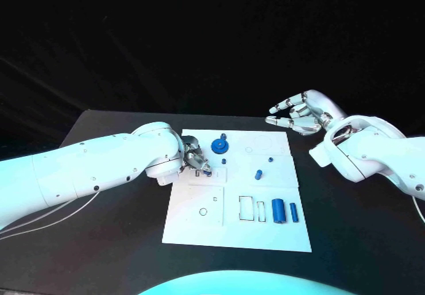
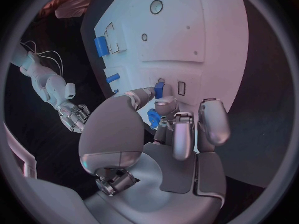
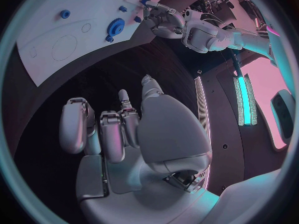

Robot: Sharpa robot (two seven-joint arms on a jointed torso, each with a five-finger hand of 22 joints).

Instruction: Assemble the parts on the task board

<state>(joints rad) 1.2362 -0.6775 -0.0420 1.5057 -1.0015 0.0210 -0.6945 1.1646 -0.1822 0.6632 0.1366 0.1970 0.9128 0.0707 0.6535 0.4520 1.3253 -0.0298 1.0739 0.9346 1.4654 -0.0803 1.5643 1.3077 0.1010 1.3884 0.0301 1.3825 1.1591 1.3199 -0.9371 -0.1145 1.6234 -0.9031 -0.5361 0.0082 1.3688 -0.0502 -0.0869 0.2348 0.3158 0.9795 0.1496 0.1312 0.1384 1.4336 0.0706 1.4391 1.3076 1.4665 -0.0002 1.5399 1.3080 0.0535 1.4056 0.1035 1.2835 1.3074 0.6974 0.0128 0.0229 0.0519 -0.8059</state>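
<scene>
The white task board (image 1: 239,190) lies mid-table. My left hand (image 1: 196,161) is low over its far left part and pinches a small blue piece (image 1: 206,173) between thumb and finger, beside a rectangular slot (image 2: 181,88); the piece (image 2: 159,89) shows at the fingertips. A blue gear (image 1: 220,145) stands just right of that hand. My right hand (image 1: 300,114) hovers past the board's far right corner, fingers apart and loosely bent, holding nothing; the right hand (image 3: 124,129) is over bare table.
A thick blue cylinder (image 1: 279,211) and a thinner one (image 1: 294,212) lie at the board's near right, beside empty rectangular slots (image 1: 249,209). A blue peg (image 1: 258,174) and smaller blue pegs (image 1: 223,161) stand mid-board. The black table (image 1: 106,246) surrounds the board.
</scene>
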